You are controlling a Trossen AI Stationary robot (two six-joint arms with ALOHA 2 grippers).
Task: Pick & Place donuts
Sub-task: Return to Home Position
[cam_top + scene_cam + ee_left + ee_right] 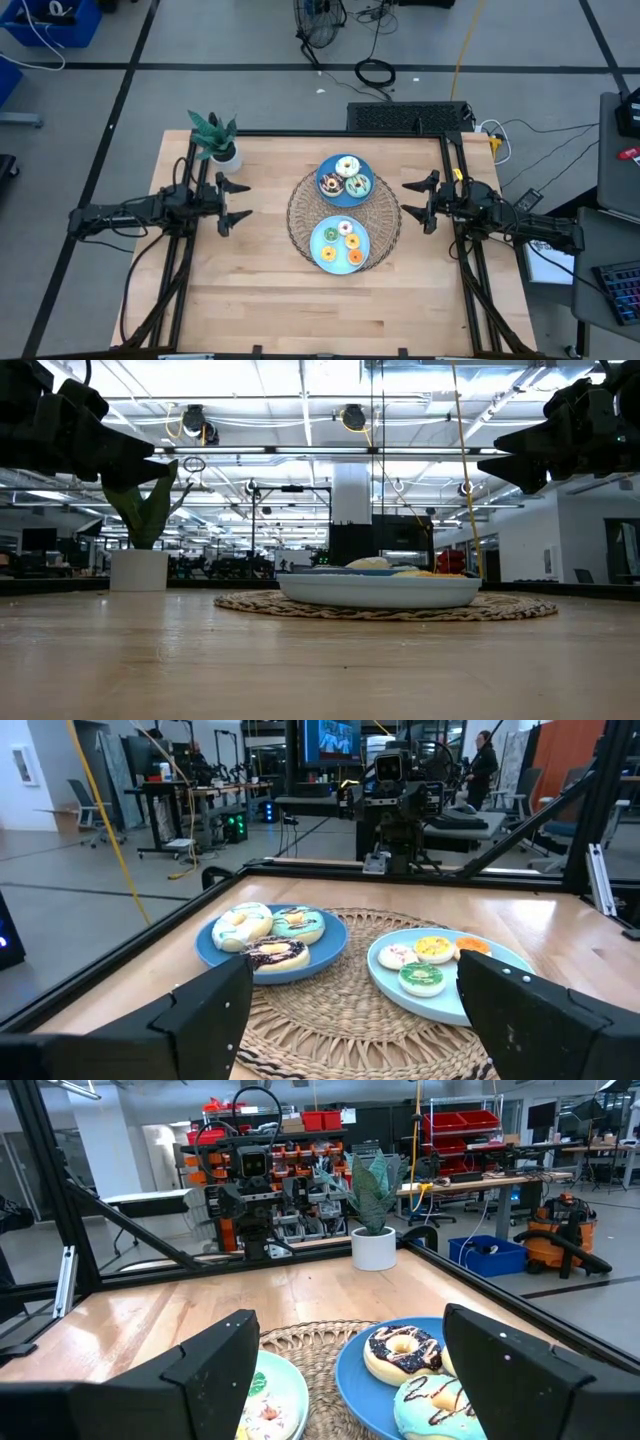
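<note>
Two blue plates sit on a round woven mat point(344, 213) at the table's middle. The far plate point(326, 170) carries three donuts: white point(347, 166), chocolate point(330, 183) and teal point(359, 185). The near plate point(321, 252) carries several smaller donuts, among them green point(420, 978), yellow point(433, 948), orange point(473, 946) and pink-white point(397, 955). My left gripper point(233, 202) hovers open, left of the mat and above the table. My right gripper point(417, 200) hovers open to the mat's right. Both point at the plates.
A potted plant point(216, 140) stands at the table's far left corner, just beyond my left arm. Black frame rails point(460, 250) run along the table's left and right sides. Bare wood point(330, 315) lies between the mat and the near edge.
</note>
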